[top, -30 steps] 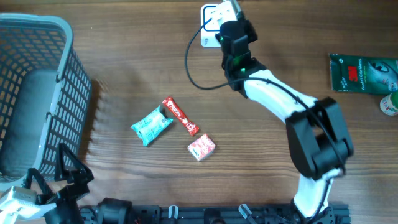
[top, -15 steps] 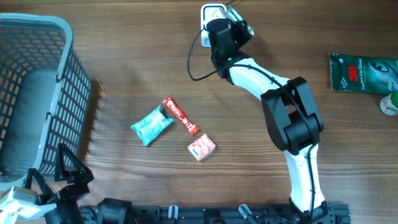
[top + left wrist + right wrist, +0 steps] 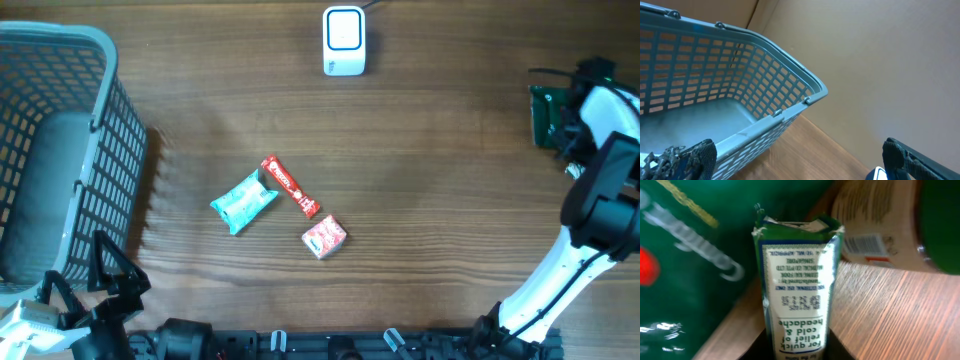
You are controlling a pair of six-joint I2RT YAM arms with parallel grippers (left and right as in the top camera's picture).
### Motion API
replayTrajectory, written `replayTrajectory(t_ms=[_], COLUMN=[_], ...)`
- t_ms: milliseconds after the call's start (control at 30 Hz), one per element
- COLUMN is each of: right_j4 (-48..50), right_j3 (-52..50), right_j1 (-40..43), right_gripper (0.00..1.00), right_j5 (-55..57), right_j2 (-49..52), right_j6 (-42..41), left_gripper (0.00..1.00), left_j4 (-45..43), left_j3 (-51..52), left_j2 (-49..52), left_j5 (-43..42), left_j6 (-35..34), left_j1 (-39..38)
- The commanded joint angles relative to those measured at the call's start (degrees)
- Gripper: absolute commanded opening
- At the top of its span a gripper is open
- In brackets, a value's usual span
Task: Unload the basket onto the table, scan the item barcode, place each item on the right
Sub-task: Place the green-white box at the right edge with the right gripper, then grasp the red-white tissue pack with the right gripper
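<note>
In the right wrist view a green and white tube (image 3: pixel 797 285) printed with small text and a cold and headache label stands between my dark fingers (image 3: pixel 756 349). My right gripper (image 3: pixel 797 349) is opening around the tube's lower end. In the overhead view the right gripper (image 3: pixel 572 122) is at the far right edge, over a green packet (image 3: pixel 545 112). The white scanner (image 3: pixel 343 41) lies at the back centre, far from it. My left gripper (image 3: pixel 100 288) rests open at the front left, holding nothing.
A grey mesh basket (image 3: pixel 100 120) fills the left side. A teal packet (image 3: pixel 243 201), a red bar (image 3: pixel 291 187) and a small red and white pack (image 3: pixel 324 236) lie mid-table. A labelled bottle (image 3: pixel 875 235) lies behind the tube.
The right arm has swung from over the scanner at the back across to the far right edge beside the green packet. The left arm has not moved.
</note>
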State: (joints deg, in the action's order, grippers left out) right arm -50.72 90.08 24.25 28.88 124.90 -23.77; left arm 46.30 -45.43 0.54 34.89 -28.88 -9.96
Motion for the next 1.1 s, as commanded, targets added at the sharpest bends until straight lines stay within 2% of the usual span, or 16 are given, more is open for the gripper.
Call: replayTrajectory(t_ms=[0, 67, 167, 200, 267, 333, 400, 433, 500, 600, 667, 700, 733, 833, 900, 1067], right_j4=[-3.41, -5.27, -8.15, -11.04, -18.03, -22.69, -22.69, -21.81, -19.08, -11.02, -5.75, -0.76, 2.12, 9.20, 13.64, 23.80], right_j3=[5.46, 6.88, 6.88, 6.88, 6.88, 6.34, 1.62, -2.01, -6.64, -17.77, -23.61, -28.76, -31.28, -35.98, -38.42, -44.15], right_j1=[0.04, -0.61, -4.07, -6.91, -13.90, -24.55, -37.29, -43.41, -49.35, -58.47, -61.18, -62.82, -63.58, -64.32, -64.32, -64.32], right_gripper=[1.00, 1.00, 1.00, 1.00, 1.00, 1.00, 1.00, 1.00, 1.00, 1.00, 1.00, 0.89, 0.88, 0.84, 0.74, 0.70], right_j5=[-6.84, -13.70, -31.30, -42.18, -53.53, -54.45, -53.94, -51.06, -47.71, -46.95, -47.43, -50.23, -51.91, -52.96, -52.92, -49.68], right_j2=[-3.98, -9.70, -22.88, -28.15, -32.92, -33.68, -33.62, -33.62, -33.62, -33.62, -33.62, -33.62, -33.62, -33.59, -33.48, -31.89], right_j6=[1.27, 1.11, 0.70, 1.29, 2.54, 6.21, 13.60, 13.20, 10.80, 0.50, -4.81, -10.03, -11.34, -12.55, -13.49, -15.41], left_gripper=[1.00, 1.00, 1.00, 1.00, 1.00, 1.00, 1.00, 1.00, 1.00, 1.00, 1.00, 1.00, 1.00, 1.00, 1.00, 1.00], left_j4=[-0.13, -0.13, -0.13, -0.13, -0.13, -0.13, -0.13, -0.13, -0.13, -0.13, -0.13, -0.13, -0.13, -0.13, -0.13, -0.13], left_j3=[-0.09, -0.09, -0.09, -0.09, -0.09, -0.09, -0.09, -0.09, -0.09, -0.09, -0.09, -0.09, -0.09, -0.09, -0.09, -0.09], left_j2=[-0.07, -0.07, -0.04, -0.04, -0.04, -0.04, -0.04, -0.07, -0.04, -0.04, -0.04, -0.07, -0.04, -0.04, -0.04, -0.07], left_j5=[0.55, 0.55, 0.57, 0.57, 0.55, 0.55, 0.57, 0.57, 0.57, 0.55, 0.55, 0.57, 0.55, 0.55, 0.55, 0.55], left_j6=[-0.33, -0.33, -0.33, -0.33, -0.33, -0.33, -0.33, -0.33, -0.33, -0.33, -0.33, -0.33, -0.33, -0.33, -0.33, -0.33], left_j1=[0.22, 0.22, 0.22, 0.22, 0.22, 0.22, 0.22, 0.22, 0.22, 0.22, 0.22, 0.22, 0.22, 0.22, 0.22, 0.22])
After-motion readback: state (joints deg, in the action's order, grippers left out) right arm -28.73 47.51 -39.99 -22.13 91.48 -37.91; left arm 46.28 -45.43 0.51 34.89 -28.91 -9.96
